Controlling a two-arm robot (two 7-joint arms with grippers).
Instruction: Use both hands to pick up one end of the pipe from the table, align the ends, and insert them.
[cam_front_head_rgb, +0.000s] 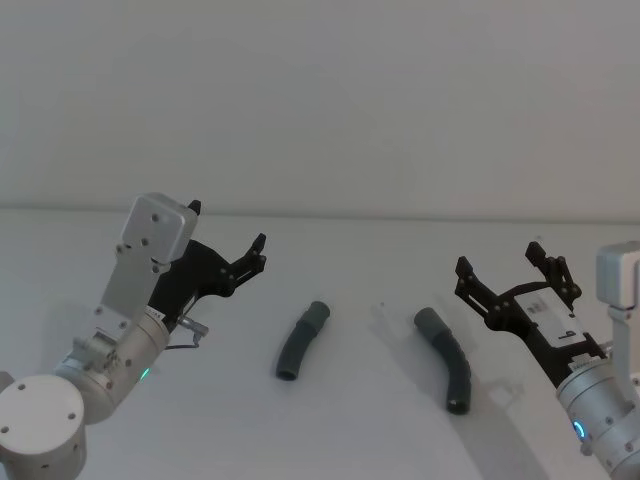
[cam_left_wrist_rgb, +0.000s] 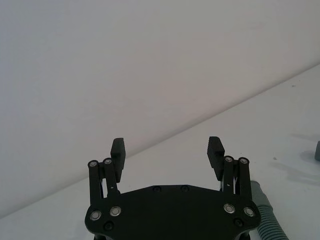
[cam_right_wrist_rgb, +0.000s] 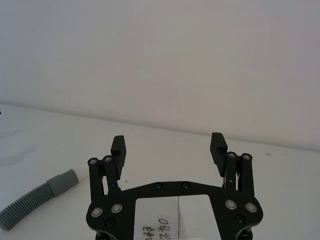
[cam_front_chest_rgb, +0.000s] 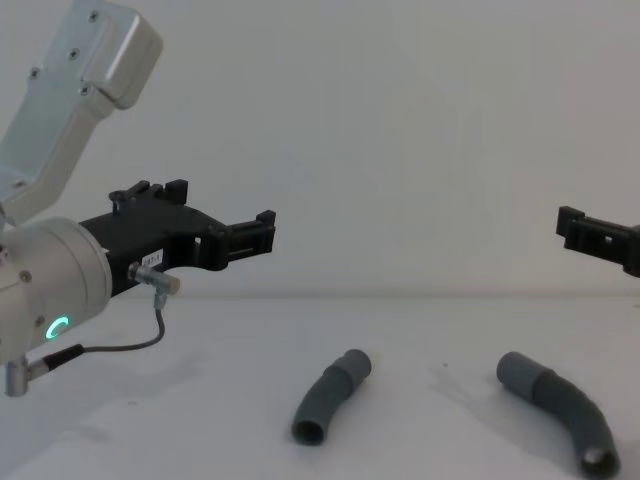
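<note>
Label (cam_right_wrist_rgb: 165, 220) on right hand (cam_right_wrist_rgb: 168, 145): perhaps "203"

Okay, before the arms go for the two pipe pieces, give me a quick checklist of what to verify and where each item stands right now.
1. Left gripper open: ok, jaws spread wide.
2. Right gripper open: ok, jaws spread wide.
3. Left pipe piece and right pipe piece free on the table: ok, nothing touches them.
4. Grippers over their pieces: not ok, each is off to the outer side, raised above the table.
5. Ends lined up for insertion: not ok, the pieces lie apart.
6. Which end carries the narrower tip: cannot tell.
</note>
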